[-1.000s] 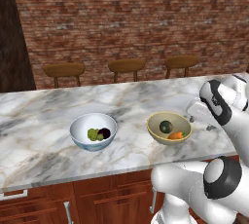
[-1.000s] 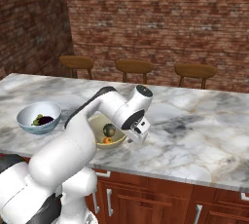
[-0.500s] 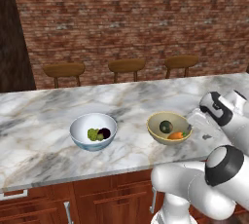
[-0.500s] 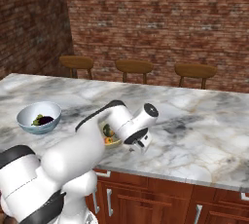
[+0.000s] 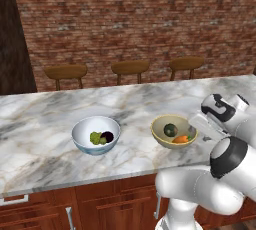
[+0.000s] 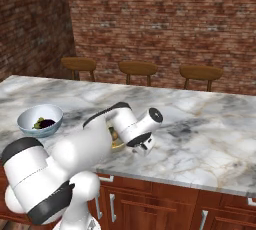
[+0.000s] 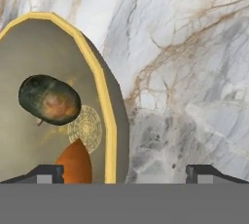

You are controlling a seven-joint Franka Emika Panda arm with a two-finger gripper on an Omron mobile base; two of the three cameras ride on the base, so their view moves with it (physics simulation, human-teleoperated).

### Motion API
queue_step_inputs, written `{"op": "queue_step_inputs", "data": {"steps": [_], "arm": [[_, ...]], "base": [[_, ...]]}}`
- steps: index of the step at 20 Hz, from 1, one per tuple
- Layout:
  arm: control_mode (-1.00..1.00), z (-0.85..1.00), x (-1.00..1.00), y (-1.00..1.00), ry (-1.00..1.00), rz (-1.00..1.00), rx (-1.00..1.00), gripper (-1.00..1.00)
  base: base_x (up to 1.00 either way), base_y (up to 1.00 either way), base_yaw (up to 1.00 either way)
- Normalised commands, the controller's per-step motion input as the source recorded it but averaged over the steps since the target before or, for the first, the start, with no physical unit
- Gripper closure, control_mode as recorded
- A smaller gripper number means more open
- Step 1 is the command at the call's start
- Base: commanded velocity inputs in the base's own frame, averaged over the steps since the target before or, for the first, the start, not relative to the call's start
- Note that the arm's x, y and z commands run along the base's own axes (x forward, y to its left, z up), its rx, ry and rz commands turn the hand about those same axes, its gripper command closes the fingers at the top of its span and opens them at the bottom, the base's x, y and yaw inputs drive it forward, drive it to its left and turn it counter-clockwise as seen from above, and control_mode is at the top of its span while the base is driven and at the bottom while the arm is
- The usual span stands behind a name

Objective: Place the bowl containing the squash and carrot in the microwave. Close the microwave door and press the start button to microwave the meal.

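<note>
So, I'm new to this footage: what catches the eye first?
The white arm's open gripper hangs over the rim of the tan bowl holding the squash and carrot on the marble counter. To its left sits a white bowl, with three wooden stools behind.

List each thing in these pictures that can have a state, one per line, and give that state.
gripper: open, jaws astride the bowl's rim, holding nothing.
bowl: upright on the marble counter, not lifted.
squash: lying inside the bowl.
carrot: lying inside the bowl, beside the squash.
white bowl: upright on the counter, holding a yellow-green and a dark item.
</note>
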Motion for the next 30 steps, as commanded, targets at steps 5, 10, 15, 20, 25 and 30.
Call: {"op": "queue_step_inputs", "data": {"steps": [5,10,15,20,25,30], "arm": [[-1.0,-0.18,0.24,0.0,0.0,0.0,0.03,-1.0],[-1.0,-0.25,0.17,0.0,0.0,0.0,0.0,-1.0],[-1.0,-0.19,0.11,0.06,0.0,0.0,0.0,1.0],[-1.0,-0.12,0.05,0.15,0.0,0.0,0.0,1.0],[-1.0,-0.01,0.0,0.01,0.0,0.0,0.0,1.0],[-1.0,0.0,0.0,0.0,0.0,0.0,0.0,1.0]], "base": [[0.0,0.0,0.0],[0.0,0.0,0.0],[0.0,0.0,0.0],[0.0,0.0,0.0],[0.0,0.0,0.0],[0.0,0.0,0.0]]}}
